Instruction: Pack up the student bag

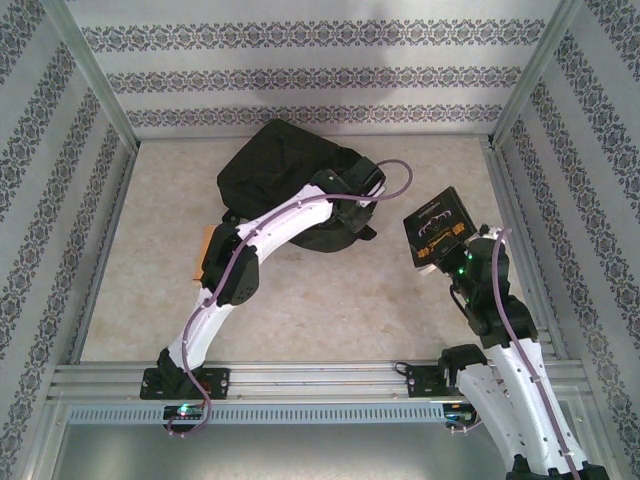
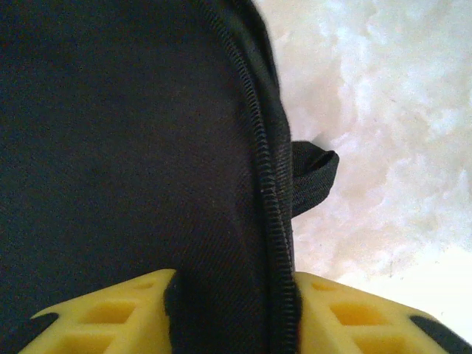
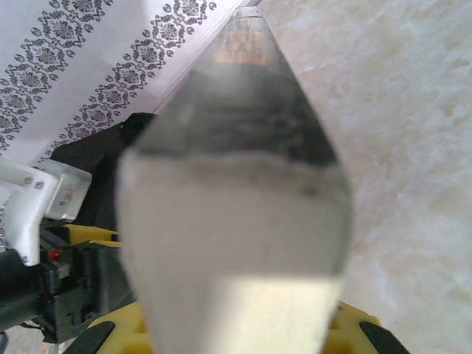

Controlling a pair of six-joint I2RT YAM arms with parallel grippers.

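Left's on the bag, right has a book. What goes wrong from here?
1. The left gripper is closing on only the zipper edge of the student bag; the floppy fabric may slip out.
2. The right gripper holds the book by one end; it may tilt or drop.
3. The left arm lies across the bag, so the book could hit it going in.

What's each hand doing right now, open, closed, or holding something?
Left hand: closing on the zippered edge of the student bag.
Right hand: closed, holding a black book.
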